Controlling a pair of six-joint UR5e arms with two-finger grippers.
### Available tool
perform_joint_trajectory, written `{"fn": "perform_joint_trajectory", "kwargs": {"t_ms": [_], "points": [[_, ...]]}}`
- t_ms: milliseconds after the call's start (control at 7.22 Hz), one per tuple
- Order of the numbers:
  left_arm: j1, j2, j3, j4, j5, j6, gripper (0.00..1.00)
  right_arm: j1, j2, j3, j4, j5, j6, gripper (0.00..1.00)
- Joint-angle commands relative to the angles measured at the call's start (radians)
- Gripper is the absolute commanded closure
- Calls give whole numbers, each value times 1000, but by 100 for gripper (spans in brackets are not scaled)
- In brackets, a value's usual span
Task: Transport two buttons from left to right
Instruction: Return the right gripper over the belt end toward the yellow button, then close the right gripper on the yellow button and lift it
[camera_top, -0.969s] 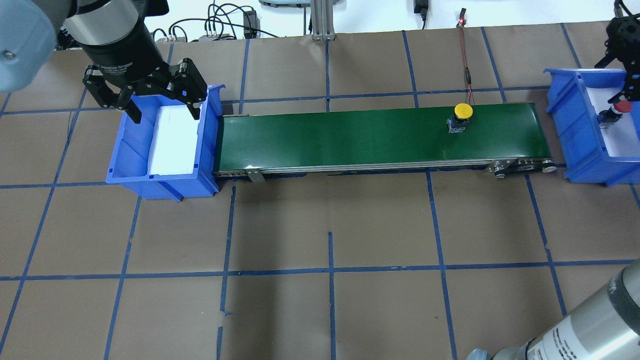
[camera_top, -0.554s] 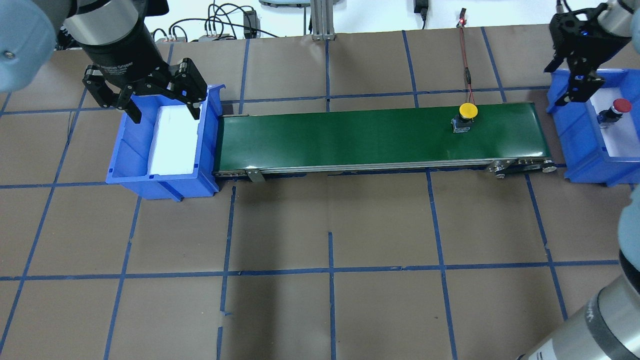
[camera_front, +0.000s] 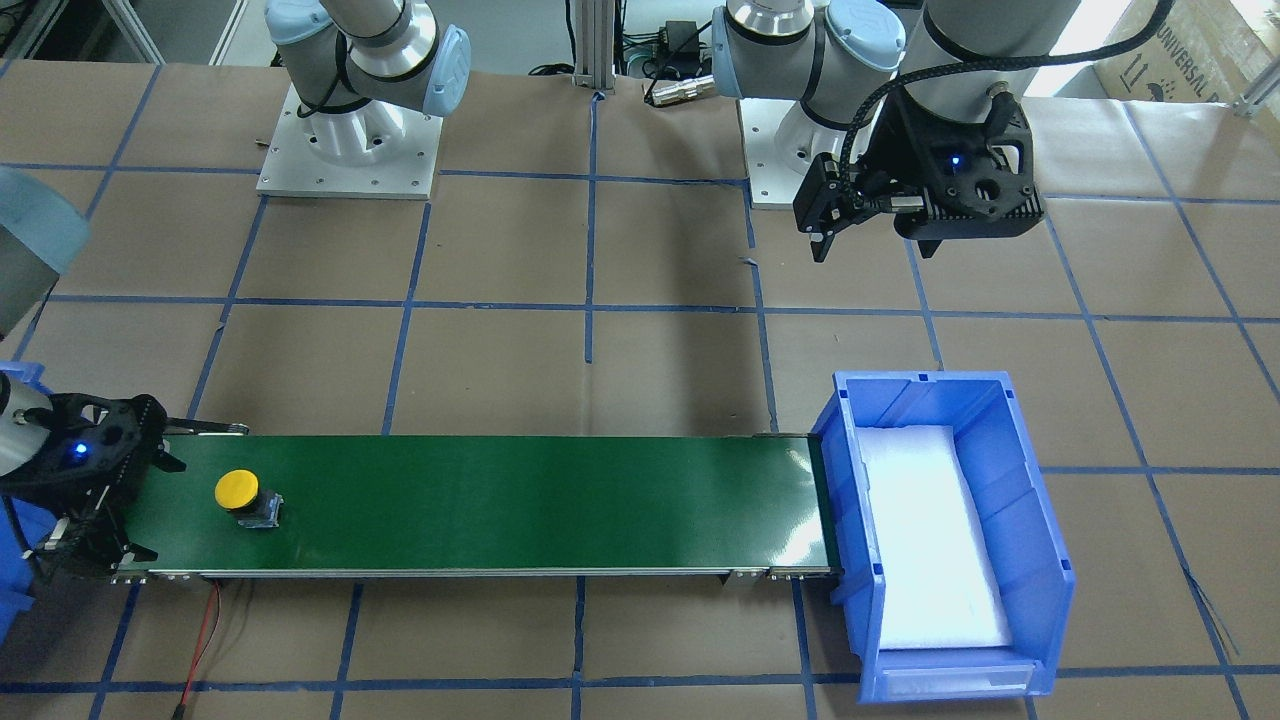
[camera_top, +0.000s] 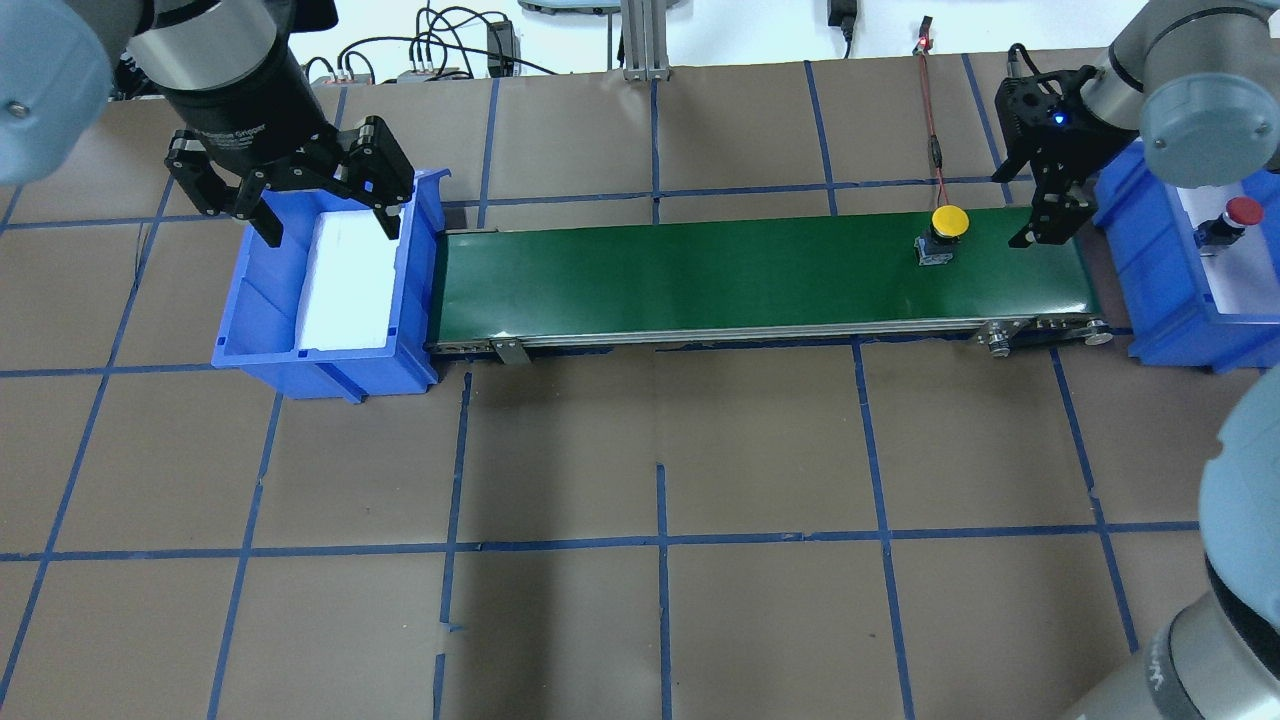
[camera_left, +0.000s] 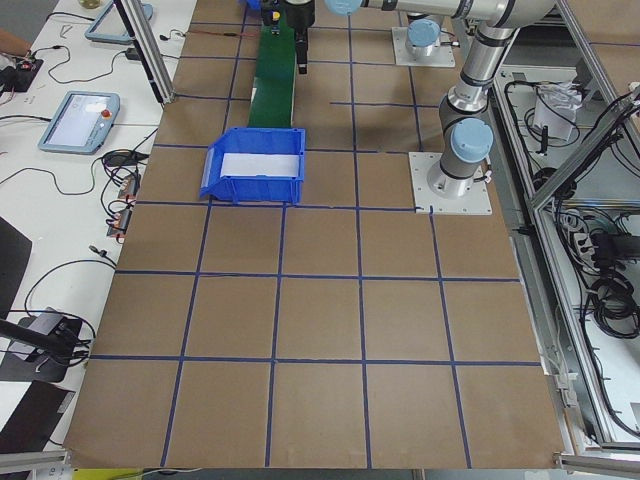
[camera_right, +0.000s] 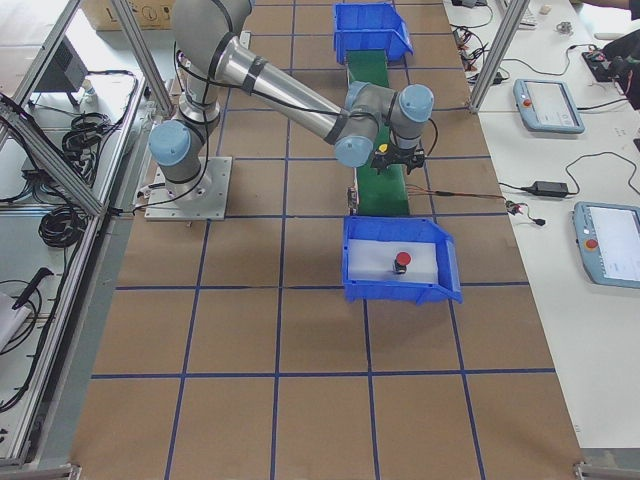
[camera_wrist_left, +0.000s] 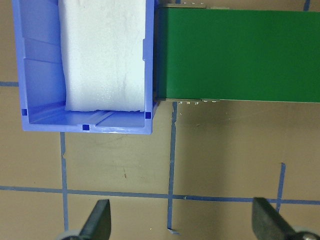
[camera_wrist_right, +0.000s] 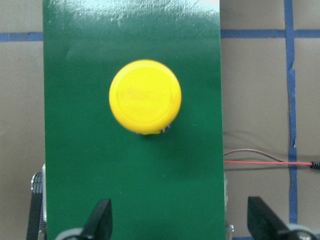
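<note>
The yellow button (camera_top: 945, 232) stands on the green conveyor belt (camera_top: 700, 270) near its right end; it also shows in the front view (camera_front: 240, 492) and the right wrist view (camera_wrist_right: 145, 103). My right gripper (camera_top: 1012, 210) is open and empty over the belt's end, just right of the yellow button, which lies ahead of its fingers (camera_wrist_right: 100, 220). The red button (camera_top: 1235, 218) lies on white foam in the right blue bin (camera_top: 1140, 260). My left gripper (camera_top: 330, 225) is open and empty above the left blue bin (camera_top: 250, 300), which holds only white foam.
A red wire (camera_top: 935, 130) runs over the table to the belt's far edge by the yellow button. The two bins stand against the belt's ends. Brown paper with blue tape lines covers the table (camera_top: 660, 480).
My right gripper has moved left from over the right bin to over the belt's end, leaving the red button in the bin. The yellow button has travelled a little right. The left arm has not moved.
</note>
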Motion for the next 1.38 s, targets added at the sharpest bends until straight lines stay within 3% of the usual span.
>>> {"fn": "perform_joint_trajectory", "kwargs": {"t_ms": [0, 692, 831, 1246], "points": [[0, 0, 0, 0, 0, 0, 0, 43, -2, 12, -25, -7, -4, 10], [0, 0, 0, 0, 0, 0, 0, 53, 9, 18, -14, -26, -2, 9], [0, 0, 0, 0, 0, -2, 0, 53, 10, 24, -14, -30, -8, 15], [0, 0, 0, 0, 0, -2, 0, 53, 10, 33, -22, -93, -30, 80]]}}
